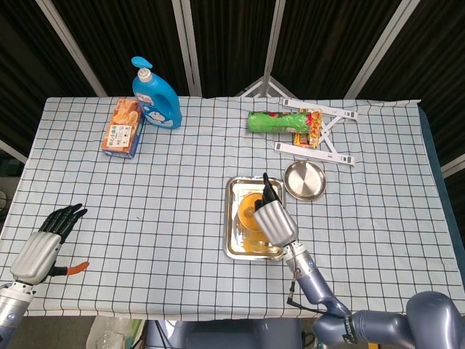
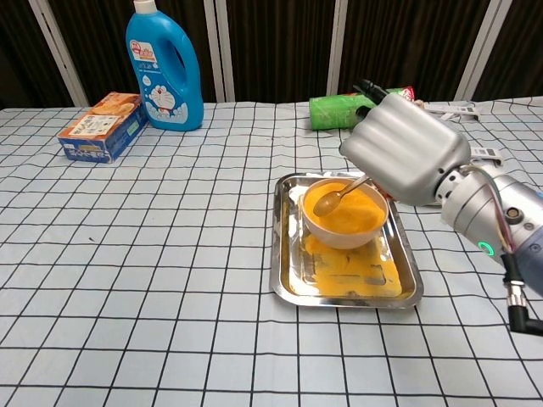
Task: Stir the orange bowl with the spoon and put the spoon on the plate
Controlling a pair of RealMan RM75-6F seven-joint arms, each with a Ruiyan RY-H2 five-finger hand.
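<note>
The orange bowl (image 2: 344,214) sits in the upper half of a steel tray (image 2: 284,284) near the middle of the checked tablecloth (image 1: 182,189); orange stains mark the tray floor just in front of the bowl. The right hand (image 2: 405,146) hangs over the bowl's right rim and holds the spoon (image 2: 333,200) by its handle — the fingers are closed on it, though the grip itself is hidden behind the back of the hand. The spoon slants down and to the left, its scoop lying at the surface of the orange contents, toward the left side of the bowl. In the head view the same hand (image 1: 274,218) covers most of the bowl, with dark fingertips pointing away from the robot.

The round metal plate (image 1: 304,180) lies just right of the tray's far corner, bare. Beyond the bowl lie a green tube (image 1: 275,121) and a snack packet (image 1: 308,128) on a white folding stand (image 1: 320,153). Far left of the bowl, at the back of the table, stand a blue detergent bottle (image 1: 155,97) and an orange box (image 1: 122,127).

The left hand (image 1: 45,243) rests well left of the bowl at the table's near edge — fingers apart, holding nothing.
</note>
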